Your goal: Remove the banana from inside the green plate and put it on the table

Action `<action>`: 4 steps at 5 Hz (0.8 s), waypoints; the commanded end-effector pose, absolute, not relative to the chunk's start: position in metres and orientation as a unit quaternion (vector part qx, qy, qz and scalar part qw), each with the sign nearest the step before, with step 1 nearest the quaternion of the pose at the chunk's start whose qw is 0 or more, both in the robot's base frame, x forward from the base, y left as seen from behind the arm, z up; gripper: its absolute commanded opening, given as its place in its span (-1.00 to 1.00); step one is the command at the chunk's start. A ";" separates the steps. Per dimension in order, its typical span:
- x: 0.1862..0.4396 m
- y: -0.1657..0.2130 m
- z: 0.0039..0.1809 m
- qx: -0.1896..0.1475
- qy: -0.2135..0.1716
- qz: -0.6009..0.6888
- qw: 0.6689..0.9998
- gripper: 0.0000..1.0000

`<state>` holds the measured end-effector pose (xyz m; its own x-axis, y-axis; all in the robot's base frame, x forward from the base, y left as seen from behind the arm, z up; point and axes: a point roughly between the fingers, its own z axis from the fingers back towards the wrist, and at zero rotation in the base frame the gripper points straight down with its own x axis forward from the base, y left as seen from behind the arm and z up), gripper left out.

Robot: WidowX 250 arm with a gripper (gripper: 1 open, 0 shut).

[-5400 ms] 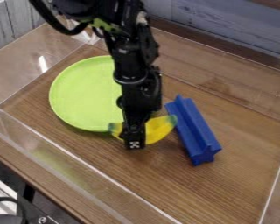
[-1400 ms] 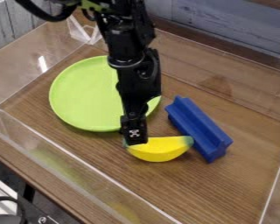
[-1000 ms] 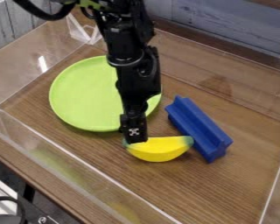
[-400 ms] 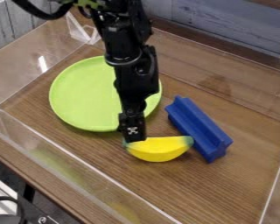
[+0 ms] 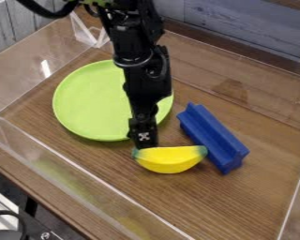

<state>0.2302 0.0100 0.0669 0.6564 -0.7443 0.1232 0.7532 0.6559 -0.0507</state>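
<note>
The banana (image 5: 171, 159) lies on the desk (image 5: 102, 187), off the green plate (image 5: 87, 98), long axis crosswise, just below the released claw (image 5: 142, 141) hanging above its left end.

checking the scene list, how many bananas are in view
1: the banana lies on the table, beside the green plate and touching the blue block. None seem hidden.

Blue ridged block (image 5: 213, 138): oblong, lying flat on wood surface, angled diag., right of centre. Clear acrylic walls (image 5: 27, 164): surround the work area.
</note>
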 end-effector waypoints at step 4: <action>0.249 0.019 0.082 -0.038 -0.074 -0.400 0.913 1.00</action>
